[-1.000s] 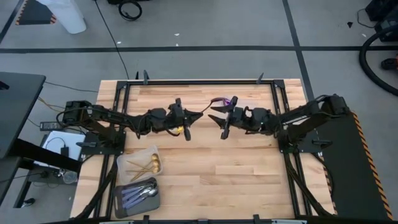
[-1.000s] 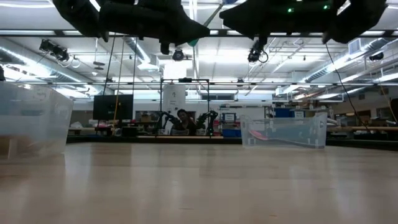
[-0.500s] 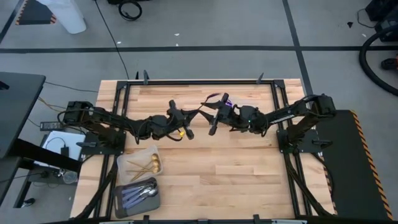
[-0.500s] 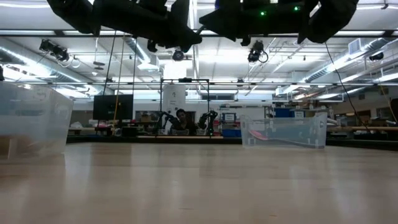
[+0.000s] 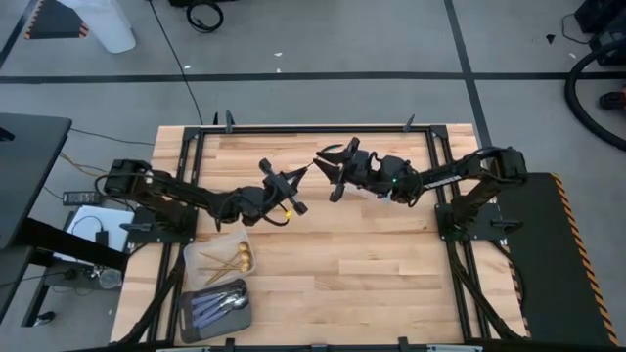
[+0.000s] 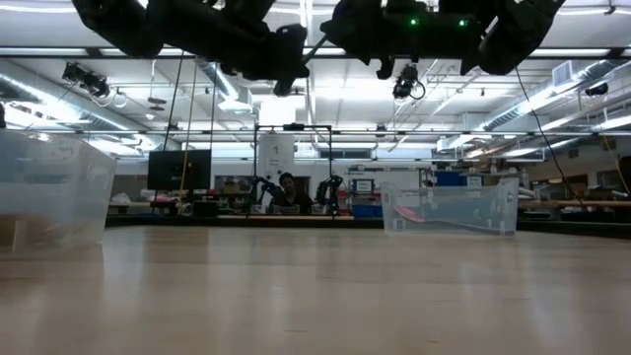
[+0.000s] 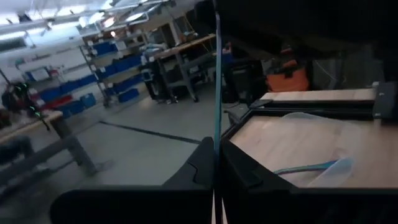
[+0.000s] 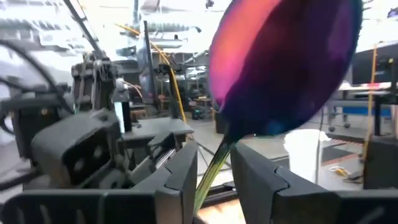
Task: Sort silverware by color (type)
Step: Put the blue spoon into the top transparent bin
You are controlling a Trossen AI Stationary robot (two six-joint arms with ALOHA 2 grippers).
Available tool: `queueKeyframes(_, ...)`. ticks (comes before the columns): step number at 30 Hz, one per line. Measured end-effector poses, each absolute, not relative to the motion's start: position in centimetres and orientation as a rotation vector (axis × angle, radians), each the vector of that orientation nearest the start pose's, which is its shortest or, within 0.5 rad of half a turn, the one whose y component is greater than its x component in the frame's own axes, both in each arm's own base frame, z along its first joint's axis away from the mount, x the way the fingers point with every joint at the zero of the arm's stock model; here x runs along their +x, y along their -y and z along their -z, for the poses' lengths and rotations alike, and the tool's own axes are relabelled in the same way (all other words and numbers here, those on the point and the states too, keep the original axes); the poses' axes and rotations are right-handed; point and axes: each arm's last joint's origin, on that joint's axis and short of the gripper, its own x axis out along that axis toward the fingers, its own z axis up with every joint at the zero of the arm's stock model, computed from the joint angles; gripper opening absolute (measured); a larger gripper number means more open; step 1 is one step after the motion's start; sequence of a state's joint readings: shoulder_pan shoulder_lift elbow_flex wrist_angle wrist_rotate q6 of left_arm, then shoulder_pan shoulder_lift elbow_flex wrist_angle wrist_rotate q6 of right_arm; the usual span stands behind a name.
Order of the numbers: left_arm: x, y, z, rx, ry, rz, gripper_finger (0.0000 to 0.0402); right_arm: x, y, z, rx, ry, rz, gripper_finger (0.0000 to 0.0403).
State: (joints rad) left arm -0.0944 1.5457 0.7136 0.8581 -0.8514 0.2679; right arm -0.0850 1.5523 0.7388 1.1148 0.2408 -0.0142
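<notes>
The iridescent spoon (image 8: 286,62) hangs in the air between my two arms, well above the tabletop (image 5: 342,264), over its far middle part. My left end effector (image 7: 216,149) is pressed together on the thin teal handle, which runs straight out from between my fingers. My right end effector (image 8: 214,158) is spread, one finger on each side of the handle just below the bowl, with a gap visible (so it is not pinching).

The spoon's long axis runs from my left end effector towards my right one. From above it lies slantwise, rising towards the far edge as it goes right. The purple-pink bowl points into my right wrist, and the handle end sits in my left grip.

The tabletop is pale wood planks inside a dark metal frame. In its near-left corner stand a clear container and a dark grey one. One container (image 5: 223,242) holds gold pieces (image 5: 230,258), and the one nearer the edge (image 5: 188,311) holds lavender-handled pieces (image 5: 217,303). From my left wrist I also see a clear tub (image 7: 311,134) on the wood with a teal-handled piece (image 7: 305,168) lying in it.

Around the tabletop is grey floor crossed by dark lines. Level across the wood, the room is a long workshop with bright ceiling lights, shelves and blue bins. A person (image 6: 287,189) sits far back.
</notes>
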Motion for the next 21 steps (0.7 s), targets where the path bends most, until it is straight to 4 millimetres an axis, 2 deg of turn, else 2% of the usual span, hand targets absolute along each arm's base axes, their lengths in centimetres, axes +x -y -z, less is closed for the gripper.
queueKeyframes(10,32.1,0.6,-21.4,0.348,-0.071,-0.810,0.0015,31.6,4.2,-25.9,0.061,0.306,0.279,0.0087)
queueKeyframes(17,32.1,0.2,-21.5,0.354,-0.061,-0.827,0.0015,31.7,4.2,-25.5,0.059,0.265,0.278,0.0083)
queueKeyframes(21,32.1,0.1,-21.5,0.354,-0.058,-0.821,0.0015,31.7,4.2,-25.5,0.059,0.262,0.285,0.0065)
